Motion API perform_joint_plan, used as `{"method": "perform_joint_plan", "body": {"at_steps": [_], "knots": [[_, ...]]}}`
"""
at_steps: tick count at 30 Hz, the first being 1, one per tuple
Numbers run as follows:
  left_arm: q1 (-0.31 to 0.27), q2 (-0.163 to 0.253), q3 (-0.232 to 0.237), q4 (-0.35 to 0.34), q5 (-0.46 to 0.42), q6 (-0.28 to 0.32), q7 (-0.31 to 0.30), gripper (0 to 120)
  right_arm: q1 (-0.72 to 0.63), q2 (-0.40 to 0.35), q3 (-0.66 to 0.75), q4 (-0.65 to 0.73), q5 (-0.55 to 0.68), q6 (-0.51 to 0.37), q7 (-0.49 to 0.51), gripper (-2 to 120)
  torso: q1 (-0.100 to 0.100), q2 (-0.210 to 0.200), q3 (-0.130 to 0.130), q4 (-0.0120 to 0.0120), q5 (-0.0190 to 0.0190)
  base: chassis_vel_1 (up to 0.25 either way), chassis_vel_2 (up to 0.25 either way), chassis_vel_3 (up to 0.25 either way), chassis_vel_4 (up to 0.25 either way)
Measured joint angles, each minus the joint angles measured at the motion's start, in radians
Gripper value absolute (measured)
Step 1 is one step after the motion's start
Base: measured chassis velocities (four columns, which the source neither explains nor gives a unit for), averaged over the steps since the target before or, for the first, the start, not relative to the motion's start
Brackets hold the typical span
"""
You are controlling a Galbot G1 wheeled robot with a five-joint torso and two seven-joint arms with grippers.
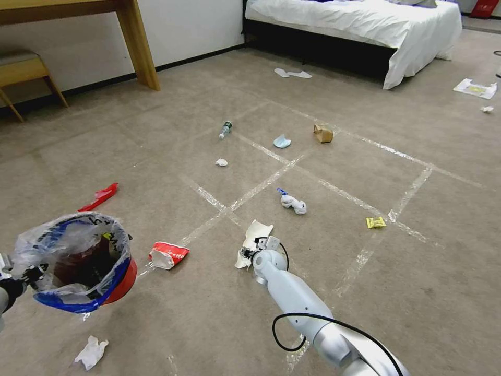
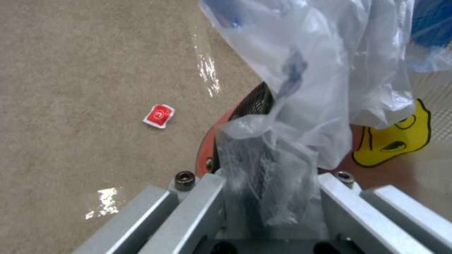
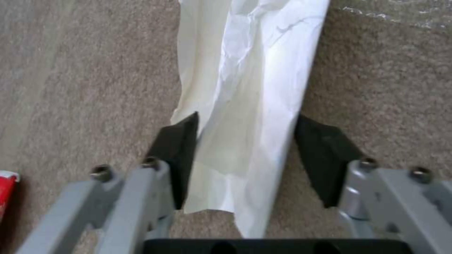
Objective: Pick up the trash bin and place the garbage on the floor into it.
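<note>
Reaching down to the carpet at near centre, the right gripper (image 3: 245, 155) straddles a crumpled white paper (image 1: 254, 241), jaws spread with one dark pad on each side; the sheet's long axis runs straight out between them, so a squeeze across its width should catch it. At near left the left gripper (image 2: 268, 197) is clenched on the crinkly liner at the rim of the trash bin (image 1: 83, 263), held off the floor (image 1: 365, 324). Beside it lies a red wrapper (image 1: 168, 254). Farther off lie a tissue (image 1: 294, 203), a yellow packet (image 1: 376, 222), a brown bag (image 1: 323, 133) and a small bottle (image 1: 225, 129).
</note>
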Motion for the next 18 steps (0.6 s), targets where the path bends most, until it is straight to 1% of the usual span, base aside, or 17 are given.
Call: {"method": "perform_joint_plan", "body": {"at_steps": [1,2,4,5,7,8,10,11,13,18], "knots": [[0.001,0.0,0.0,-0.004,0.0,0.0,0.001,0,0.0,0.0,0.0,-0.003,-0.002,0.001,-0.003,42,0.0,0.0,0.0,0.0,0.0,0.0,0.0,0.0,0.0],[0.001,0.0,0.0,-0.004,0.0,0.0,0.001,0,0.0,0.0,0.0,-0.003,-0.002,0.001,-0.003,42,0.0,0.0,0.0,0.0,0.0,0.0,0.0,0.0,0.0],[0.002,-0.001,0.0,-0.007,0.0,0.0,0.002,0,0.0,0.0,-0.001,-0.006,-0.006,0.002,-0.006,32,0.0,0.0,0.0,0.0,0.0,0.0,0.0,0.0,0.0],[0.002,-0.001,0.0,-0.007,0.0,0.0,0.002,0,0.0,0.0,-0.001,-0.006,-0.006,0.002,-0.006,32,0.0,0.0,0.0,0.0,0.0,0.0,0.0,0.0,0.0],[0.001,-0.003,0.003,-0.007,0.002,0.0,0.002,0,0.0,0.0,-0.001,-0.006,-0.007,0.002,-0.008,21,0.0,0.0,0.0,0.0,0.0,0.0,0.0,0.0,0.0],[0.001,-0.003,0.003,-0.007,0.002,0.0,0.002,0,0.0,0.0,-0.001,-0.006,-0.007,0.002,-0.008,21,0.0,0.0,0.0,0.0,0.0,0.0,0.0,0.0,0.0],[0.0,-0.007,0.007,-0.006,0.007,0.0,0.003,0,-0.005,0.0,-0.004,-0.002,-0.007,0.004,-0.01,11,0.0,0.0,0.0,-0.0001,0.0,0.0,0.0,0.0,0.0],[0.0,-0.007,0.007,-0.006,0.007,0.0,0.003,0,-0.005,0.0,-0.004,-0.002,-0.007,0.004,-0.01,11,0.0,0.0,0.0,-0.0001,0.0,0.0,0.0,0.0,0.0],[-0.001,-0.01,0.01,-0.003,0.012,0.0,0.004,0,-0.012,0.0,-0.011,0.015,-0.007,0.005,-0.011,1,0.0,0.0,0.0,0.0,0.0,0.0,0.0,0.0,0.0],[-0.003,-0.011,0.012,0.004,0.015,0.0,0.004,0,-0.026,0.0,-0.023,0.059,-0.005,0.011,-0.011,0,0.0,0.0,0.0,0.0,-0.0001,0.0,0.0,0.0,0.0]]}}
